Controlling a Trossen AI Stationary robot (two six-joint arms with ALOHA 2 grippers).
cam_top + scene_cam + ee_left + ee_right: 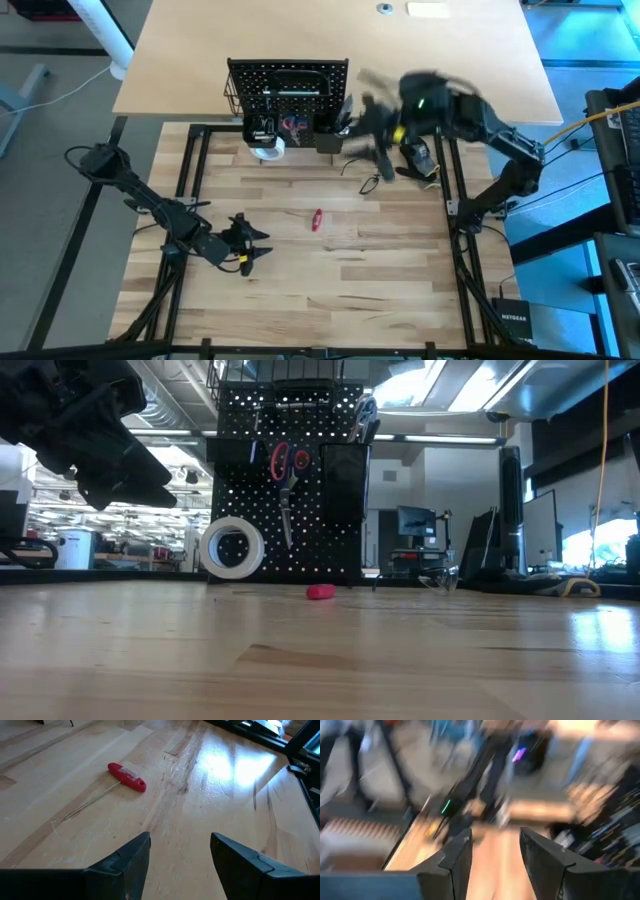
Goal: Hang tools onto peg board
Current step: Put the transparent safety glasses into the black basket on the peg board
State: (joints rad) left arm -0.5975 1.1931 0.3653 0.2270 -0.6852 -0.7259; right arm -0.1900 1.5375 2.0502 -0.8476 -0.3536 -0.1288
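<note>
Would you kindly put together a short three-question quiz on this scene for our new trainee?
1. True or false: the red-handled scissors hang on the peg board.
2. What lies loose mid-table? A) a red-handled tool B) pliers C) a level
3. Fill in: the white tape roll sits at the board's ____.

Key: 1 true; 2 A; 3 foot. The left tool is open, near the red-handled tool; the right tool is open too.

I am reading only one word anywhere, "NETGEAR", printed in white on the small black box (519,322) sitting off the table's near right corner; the label on my red-handled tool (127,776) is staying illegible.
</note>
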